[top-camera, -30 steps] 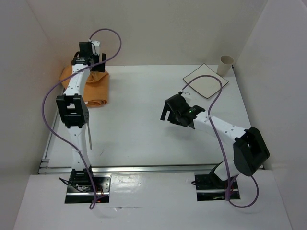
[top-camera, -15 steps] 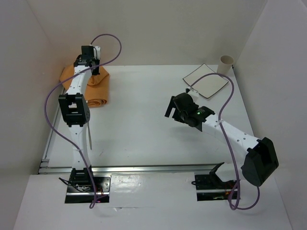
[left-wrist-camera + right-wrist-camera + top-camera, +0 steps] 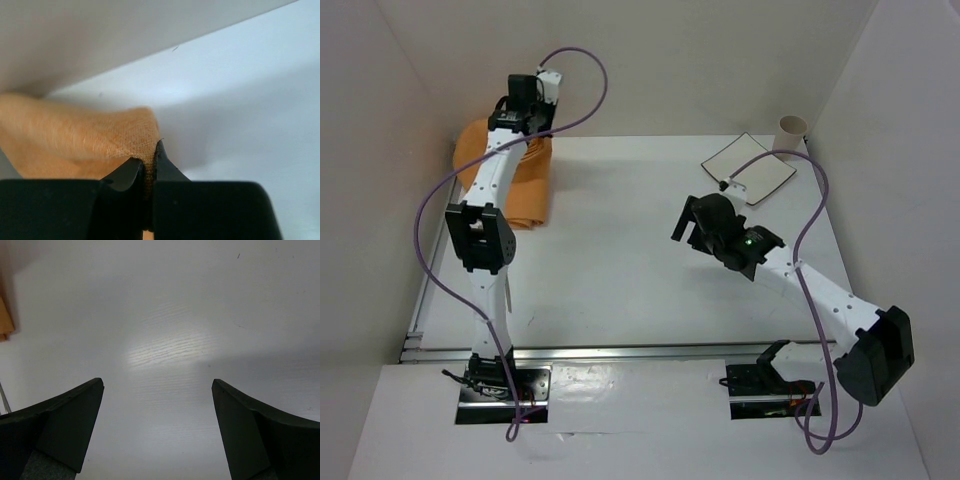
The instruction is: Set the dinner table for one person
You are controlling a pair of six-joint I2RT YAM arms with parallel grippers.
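The dinner table [image 3: 610, 270] is a white top with a metal rail along its near edge. An orange cloth placemat [image 3: 515, 185] lies rumpled at the back left corner. My left gripper [image 3: 525, 128] is shut on a fold of it, and the pinched edge is raised off the table. In the left wrist view the cloth [image 3: 75, 135] is clamped between the black fingers of the gripper [image 3: 148, 161]. My right gripper [image 3: 685, 225] hovers over the table's middle right. It is open, and in its wrist view that gripper [image 3: 157, 385] has only bare table between its fingers.
A square white plate with a dark rim [image 3: 750, 168] lies at the back right. A beige cup [image 3: 791, 135] stands beside it in the corner. A thin grey utensil [image 3: 506, 292] lies by the left arm. White walls enclose the back and both sides.
My left gripper has shut on the orange cloth and pulled its edge up toward the back wall. The right arm has swung its elbow out to the right, the gripper still open.
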